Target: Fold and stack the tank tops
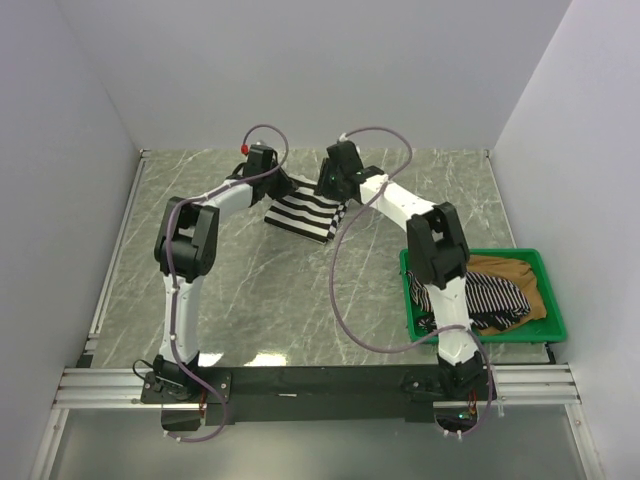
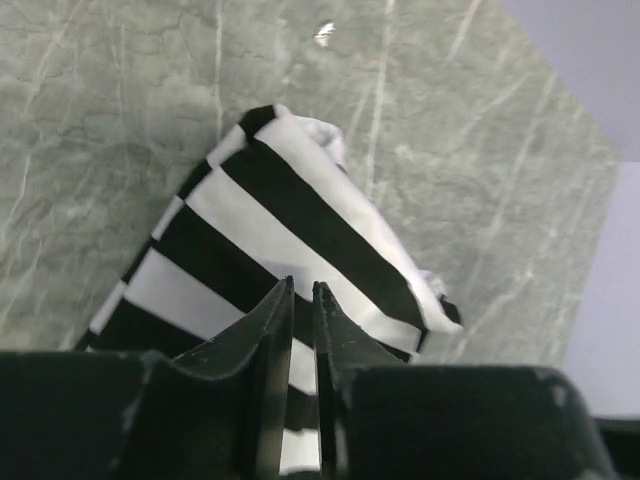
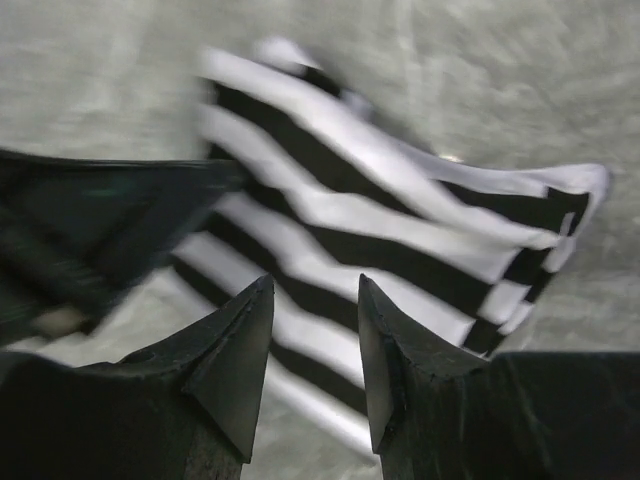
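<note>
Grey-green marble-look table (image 1: 250,300) with pale walls (image 1: 320,70) on three sides, two arms working over it. Quick count: three tank tops total, one green tray (image 1: 553,305), two grippers.

Only one top is out on the table, the wide black-and-white striped top (image 1: 303,215). It sits toward the far middle of the surface, already folded into a small bundle, lying at a slant with layered edges showing at one end. Both arms are bent in over it from either side.

The other two tops are in the tray at the right, next to the right arm's base. The pinstriped top (image 1: 497,297) is crumpled at the front, and the plain tan-brown top (image 1: 515,272) is behind it, touching it. Both are loose heaps.

The left gripper (image 2: 303,292) is right over the striped bundle with its jaws almost together, just a thin slit between them. I honestly can't tell if any fabric is pinched in there.

The right gripper (image 3: 315,290) has its jaws clearly spread with nothing between them, hanging over the striped top's far edge. That view is a bit blurry.
</note>
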### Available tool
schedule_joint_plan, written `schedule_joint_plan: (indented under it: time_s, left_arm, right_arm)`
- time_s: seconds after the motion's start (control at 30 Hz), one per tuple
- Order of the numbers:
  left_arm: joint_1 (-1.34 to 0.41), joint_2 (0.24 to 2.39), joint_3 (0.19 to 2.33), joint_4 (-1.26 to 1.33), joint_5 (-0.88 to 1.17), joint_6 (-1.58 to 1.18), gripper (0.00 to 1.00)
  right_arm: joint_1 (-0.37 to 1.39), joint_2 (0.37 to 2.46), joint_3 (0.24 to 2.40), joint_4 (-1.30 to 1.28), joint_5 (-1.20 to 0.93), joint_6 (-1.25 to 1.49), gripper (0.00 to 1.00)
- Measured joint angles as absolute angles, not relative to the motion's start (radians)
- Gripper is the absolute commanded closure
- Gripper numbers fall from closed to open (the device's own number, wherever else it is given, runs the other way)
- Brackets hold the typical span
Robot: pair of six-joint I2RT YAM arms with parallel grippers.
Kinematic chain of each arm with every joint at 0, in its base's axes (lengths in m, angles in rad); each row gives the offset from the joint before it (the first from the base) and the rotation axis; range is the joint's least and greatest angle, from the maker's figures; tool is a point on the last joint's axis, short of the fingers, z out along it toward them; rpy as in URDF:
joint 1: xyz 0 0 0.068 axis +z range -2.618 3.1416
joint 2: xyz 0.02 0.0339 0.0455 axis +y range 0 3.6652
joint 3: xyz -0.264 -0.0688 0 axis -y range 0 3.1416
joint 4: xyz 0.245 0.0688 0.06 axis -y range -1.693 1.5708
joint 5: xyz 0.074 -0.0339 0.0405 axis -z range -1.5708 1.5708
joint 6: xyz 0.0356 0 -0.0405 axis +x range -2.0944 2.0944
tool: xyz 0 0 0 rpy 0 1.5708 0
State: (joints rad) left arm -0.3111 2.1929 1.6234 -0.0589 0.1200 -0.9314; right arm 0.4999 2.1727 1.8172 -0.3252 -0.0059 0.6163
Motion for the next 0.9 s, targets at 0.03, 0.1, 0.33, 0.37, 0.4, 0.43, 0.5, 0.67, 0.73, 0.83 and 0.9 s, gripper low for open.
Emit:
schedule_joint_plan:
  time_s: [0.03, 0.1, 0.33, 0.37, 0.4, 0.43, 0.5, 0.67, 0.73, 0.83, 0.9]
  left_arm:
    - [-0.313, 2.215, 1.641, -0.066, 0.12, -0.928, 0.8]
    - [-0.313, 2.246, 1.665, -0.076, 0.118, -0.926, 0.77]
    - [-0.3, 2.26, 1.67, -0.095, 0.104, -0.926, 0.68]
    - [-0.298, 2.26, 1.67, -0.096, 0.103, -0.926, 0.65]
    - [-0.294, 2.26, 1.67, -0.096, 0.103, -0.926, 0.64]
    - [-0.291, 2.26, 1.67, -0.096, 0.104, -0.927, 0.59]
    - [-0.285, 2.26, 1.67, -0.095, 0.103, -0.925, 0.53]
    - [-0.274, 2.248, 1.668, -0.141, 0.07, -0.877, 0.39]
    - [-0.268, 2.229, 1.668, -0.188, 0.051, -0.847, 0.36]
    - [-0.259, 2.194, 1.668, -0.248, 0.045, -0.802, 0.33]
    - [-0.248, 2.164, 1.658, -0.263, 0.053, -0.775, 0.3]
  right_arm:
    - [0.495, 2.205, 1.822, -0.331, -0.002, 0.611, 0.54]
    - [0.477, 2.261, 1.831, -0.352, 0.007, 0.606, 0.54]
    - [0.4, 2.345, 1.94, -0.442, 0.014, 0.607, 0.54]
    - [0.393, 2.345, 1.95, -0.448, 0.015, 0.607, 0.54]
    - [0.387, 2.345, 1.953, -0.452, 0.015, 0.607, 0.54]
    - [0.381, 2.345, 1.953, -0.457, 0.015, 0.607, 0.53]
    - [0.374, 2.345, 1.946, -0.464, 0.011, 0.604, 0.53]
    - [0.375, 2.346, 1.935, -0.487, -0.012, 0.583, 0.53]
    - [0.375, 2.346, 1.941, -0.498, -0.016, 0.575, 0.52]
    - [0.375, 2.346, 1.943, -0.5, -0.02, 0.562, 0.52]
    - [0.376, 2.346, 1.943, -0.505, -0.026, 0.556, 0.52]
